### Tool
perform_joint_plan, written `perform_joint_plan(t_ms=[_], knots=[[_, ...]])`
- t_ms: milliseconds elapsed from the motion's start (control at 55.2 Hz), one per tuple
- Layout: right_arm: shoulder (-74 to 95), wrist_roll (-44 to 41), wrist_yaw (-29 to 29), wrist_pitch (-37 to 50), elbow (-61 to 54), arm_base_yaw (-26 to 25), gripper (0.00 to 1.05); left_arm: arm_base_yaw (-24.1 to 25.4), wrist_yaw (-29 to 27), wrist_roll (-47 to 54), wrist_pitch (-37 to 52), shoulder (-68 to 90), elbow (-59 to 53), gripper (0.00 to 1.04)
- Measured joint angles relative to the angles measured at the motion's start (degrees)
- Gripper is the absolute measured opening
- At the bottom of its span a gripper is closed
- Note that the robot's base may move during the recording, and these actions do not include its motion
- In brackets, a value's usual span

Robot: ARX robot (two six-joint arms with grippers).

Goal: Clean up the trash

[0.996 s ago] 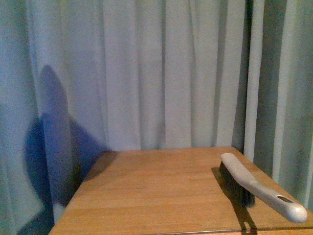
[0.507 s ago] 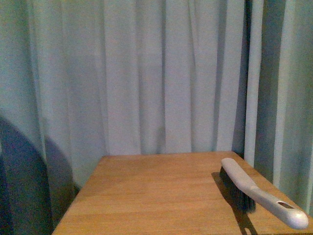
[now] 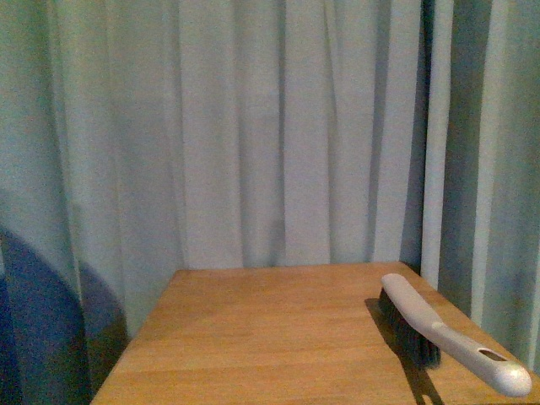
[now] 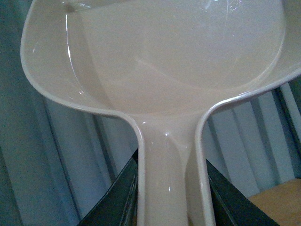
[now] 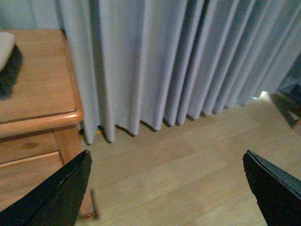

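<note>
My left gripper (image 4: pixel 169 197) is shut on the handle of a cream dustpan (image 4: pixel 160 56), whose pan fills the left wrist view; I see no trash in the part of the pan that shows. My right gripper (image 5: pixel 164 188) is open and empty, over wooden floor beside the table. A grey hand brush (image 3: pixel 439 331) with dark bristles lies on the wooden table (image 3: pixel 270 337) at its right side; its end also shows in the right wrist view (image 5: pixel 7 52). The crumpled white tissue wad is out of view. Neither gripper shows in the front view.
Pale curtains (image 3: pixel 253 126) hang behind the table and reach the floor (image 5: pixel 188 155) in the right wrist view. The table's corner and leg (image 5: pixel 70 136) stand close to my right gripper.
The front view has shifted slightly, so the table looks lower and further. The large shadow on the curtain at the left has slid down and leftward. The brush has stayed put.
</note>
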Motion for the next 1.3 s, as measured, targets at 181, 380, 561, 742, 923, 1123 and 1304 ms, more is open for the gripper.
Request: perform_joint_plan(t_ms=[181,380,561,742,923,1123,1304], knots=[[17.07,4.11,-5.81,-2.34,13.94,1.99,0.97,0.0,0.04,-0.02,0.0,0.0,0.0,0.28],[35.54,10.03,-9.9,-10.49,33.42,5.25,0.97,0.0,0.0,-0.02,0.0,0.0,0.0,0.28],[50.6,16.13,-13.27,-17.11,46.77,7.52,0.97,0.0,0.02,-0.02,0.0,0.0,0.0,0.28],[62.01,22.36,-16.55,-20.72,54.53,10.05,0.97,0.0,0.02,-0.02,0.0,0.0,0.0,0.28],[79.67,31.26,-18.38,-22.47,62.66,12.2,0.97,0.0,0.02,-0.02,0.0,0.0,0.0,0.28],[81.31,31.89,-18.34,-22.23,62.75,12.48,0.97,0.0,0.02,-0.02,0.0,0.0,0.0,0.28],[81.83,31.95,-18.32,-22.14,62.75,12.68,0.76,0.0,0.02,-0.02,0.0,-0.02,0.0,0.28]])
